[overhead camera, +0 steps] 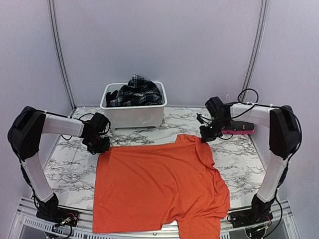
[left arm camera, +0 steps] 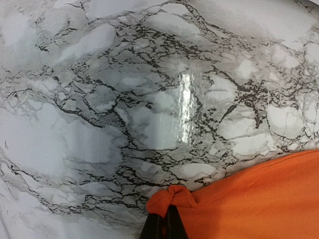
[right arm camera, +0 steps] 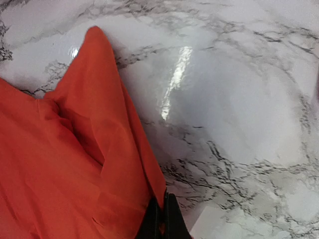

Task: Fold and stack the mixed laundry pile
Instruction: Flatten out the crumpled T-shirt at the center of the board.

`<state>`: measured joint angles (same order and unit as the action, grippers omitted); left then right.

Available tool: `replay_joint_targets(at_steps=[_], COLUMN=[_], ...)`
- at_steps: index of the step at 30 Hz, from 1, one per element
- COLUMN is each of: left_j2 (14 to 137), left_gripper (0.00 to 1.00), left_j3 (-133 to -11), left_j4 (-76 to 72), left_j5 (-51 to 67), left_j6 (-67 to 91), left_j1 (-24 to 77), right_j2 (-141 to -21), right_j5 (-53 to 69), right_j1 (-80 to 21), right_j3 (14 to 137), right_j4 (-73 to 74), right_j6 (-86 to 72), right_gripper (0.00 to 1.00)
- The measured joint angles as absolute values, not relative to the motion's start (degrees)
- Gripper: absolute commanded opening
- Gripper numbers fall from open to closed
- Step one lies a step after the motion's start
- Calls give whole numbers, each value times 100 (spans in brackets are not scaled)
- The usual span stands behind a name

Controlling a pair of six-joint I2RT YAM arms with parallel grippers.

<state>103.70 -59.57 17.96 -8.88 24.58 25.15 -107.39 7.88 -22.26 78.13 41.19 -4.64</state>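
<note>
A large bright orange T-shirt [overhead camera: 159, 186] lies spread flat on the marble table, one side and a sleeve hanging over the near edge. My left gripper [overhead camera: 101, 146] is shut on the shirt's far left corner, bunched orange cloth [left arm camera: 172, 196] between its black fingers [left arm camera: 160, 224]. My right gripper [overhead camera: 207, 134] is shut on the shirt's far right edge [right arm camera: 134, 164], near the sleeve. The black-and-white plaid skirt [overhead camera: 135, 90] lies crumpled in the white tub. No dark grey cloth piece can be made out apart from it.
The white rectangular tub [overhead camera: 133, 112] stands at the back centre of the table. A pink and black object [overhead camera: 238, 129] lies at the back right, beside the right arm. White walls close in the back and sides.
</note>
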Motion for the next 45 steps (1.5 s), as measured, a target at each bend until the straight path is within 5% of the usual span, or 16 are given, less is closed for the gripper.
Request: replay_joint_targets(at_steps=[2, 5, 8, 14, 18, 31, 36, 39, 44, 45], left_j2=[10287, 10243, 10243, 10237, 10237, 10438, 10691, 10755, 10757, 10737], left_gripper=[0, 0, 9, 42, 55, 68, 65, 44, 2, 0], left_j3=[-5865, -5822, -5822, -5839, -5935, -6403, -6403, -6466, -6462, -6442], left_j4=[1800, 1804, 1806, 1863, 1940, 1964, 1966, 1959, 1914, 1894], left_j5=[-854, -794, -773, -773, -792, -701, -762, -832, -805, -766], left_j6=[2408, 2303, 2222, 2171, 2163, 2152, 2126, 2156, 2154, 2154], left_j1=[2493, 2486, 2480, 2467, 2401, 2287, 2287, 2292, 2281, 2279], right_j2=[-10490, -10374, -10610, -11246, -11705, -13021, -13098, -13113, -13078, -13047], right_j5=[788, 838, 854, 1020, 1181, 1184, 819, 670, 558, 521], right_j1=[-2086, -1986, -1986, -1984, -1984, -2134, -2377, -2449, -2456, -2456], right_j3=[7813, 7813, 7837, 8637, 9430, 10455, 10499, 10508, 10481, 10462], right_j4=[4178, 4355, 4550, 4753, 4674, 4744, 4742, 4737, 4742, 4762], right_j6=[-416, -309, -242, -316, -344, -23, 211, 248, 246, 239], right_gripper=[7, 40, 54, 56, 57, 52, 26, 0, 0, 0])
